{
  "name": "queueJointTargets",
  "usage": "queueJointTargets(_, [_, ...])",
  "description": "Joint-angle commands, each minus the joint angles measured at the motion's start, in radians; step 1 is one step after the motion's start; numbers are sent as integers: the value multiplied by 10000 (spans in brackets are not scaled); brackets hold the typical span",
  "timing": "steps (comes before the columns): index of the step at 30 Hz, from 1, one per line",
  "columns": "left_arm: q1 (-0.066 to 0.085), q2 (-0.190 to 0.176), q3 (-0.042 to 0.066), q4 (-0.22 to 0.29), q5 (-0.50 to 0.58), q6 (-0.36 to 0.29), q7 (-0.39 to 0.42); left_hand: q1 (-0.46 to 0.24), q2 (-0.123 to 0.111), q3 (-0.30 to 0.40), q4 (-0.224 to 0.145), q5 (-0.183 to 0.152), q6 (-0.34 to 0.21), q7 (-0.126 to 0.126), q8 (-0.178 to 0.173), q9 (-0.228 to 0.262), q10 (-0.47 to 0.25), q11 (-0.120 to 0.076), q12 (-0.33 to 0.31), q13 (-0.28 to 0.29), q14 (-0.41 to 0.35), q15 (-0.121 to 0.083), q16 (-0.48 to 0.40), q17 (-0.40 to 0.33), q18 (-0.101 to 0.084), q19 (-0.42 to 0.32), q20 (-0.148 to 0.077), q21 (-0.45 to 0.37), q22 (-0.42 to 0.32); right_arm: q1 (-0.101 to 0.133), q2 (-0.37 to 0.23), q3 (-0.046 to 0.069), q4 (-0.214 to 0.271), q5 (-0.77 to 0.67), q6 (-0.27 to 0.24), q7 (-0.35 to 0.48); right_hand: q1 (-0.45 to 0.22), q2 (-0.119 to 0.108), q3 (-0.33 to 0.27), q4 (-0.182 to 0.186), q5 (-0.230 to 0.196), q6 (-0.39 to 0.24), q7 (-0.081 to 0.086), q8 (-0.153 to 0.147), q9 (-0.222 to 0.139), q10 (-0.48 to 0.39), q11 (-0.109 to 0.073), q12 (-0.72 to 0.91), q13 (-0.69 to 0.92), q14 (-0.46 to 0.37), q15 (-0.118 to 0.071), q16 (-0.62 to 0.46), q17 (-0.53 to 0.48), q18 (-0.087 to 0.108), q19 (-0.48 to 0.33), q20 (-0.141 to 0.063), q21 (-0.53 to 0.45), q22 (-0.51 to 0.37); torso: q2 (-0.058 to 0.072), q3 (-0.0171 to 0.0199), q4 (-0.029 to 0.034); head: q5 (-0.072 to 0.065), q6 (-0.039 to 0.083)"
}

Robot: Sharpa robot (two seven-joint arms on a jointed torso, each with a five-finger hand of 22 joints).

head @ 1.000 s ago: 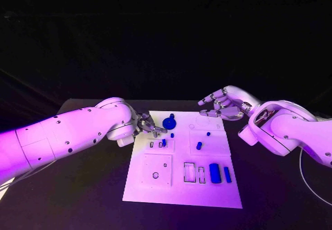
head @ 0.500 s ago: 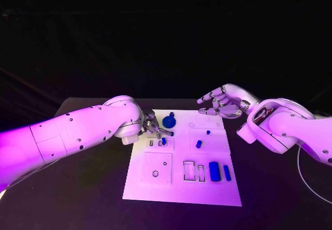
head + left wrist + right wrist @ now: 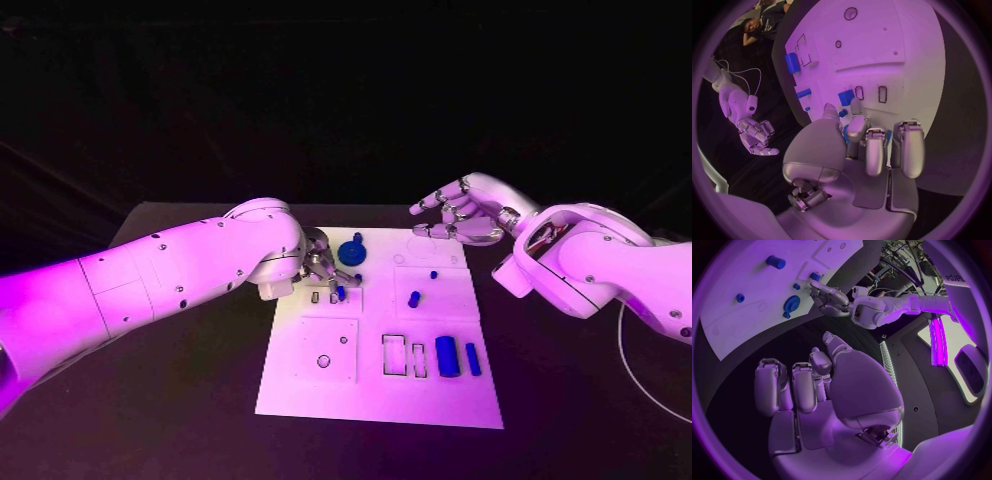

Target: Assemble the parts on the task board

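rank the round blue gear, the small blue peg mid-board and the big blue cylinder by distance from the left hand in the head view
1. Round blue gear, beside the left hand at the board's far end.
2. Small blue peg, mid-board.
3. Big blue cylinder, near end, right side.

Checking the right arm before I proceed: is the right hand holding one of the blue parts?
No. The right hand hovers past the task board's far right corner, fingers apart and empty.

A robotics lab or test cell — a black table (image 3: 173,400) stands against a dark backdrop, and a white task board (image 3: 382,400) lies in the middle of it. Beyond the table, cables (image 3: 907,260) hang over equipment racks — under coloured stage-like light.
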Motion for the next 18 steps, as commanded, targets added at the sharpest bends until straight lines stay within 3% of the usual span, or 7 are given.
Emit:
queueJointTargets(1, [-15, 94, 0, -51, -57, 344, -41, 90, 70, -55, 2, -50, -76, 5, 63, 38, 57, -25, 60, 20, 1035, -58, 30, 2633, -169, 617, -49, 45, 1593, 0, 21, 1, -24, -42, 51, -13, 58, -31, 42, -13, 41, 82, 12, 67, 4, 41, 12, 38, 10, 417, 8, -58, -9, 202, -45, -9, -58, -8, 2, -6, 25, -24, -18])
queueJointTargets(18, [-36, 120, -5, -46, -149, 539, -103, 252, 139, -69, -21, -49, -136, 1, 132, 168, 52, -29, 64, 30, 1035, -62, 30, 2633, -167, 613, -54, 38, 1587, -4, 84, -2, -133, -37, 100, -20, 59, -26, 46, -12, 45, 86, 11, 68, 5, 47, 10, 46, 15, 416, 7, -65, -16, 206, -57, -9, -69, -26, -3, 4, 4, 1, -76])
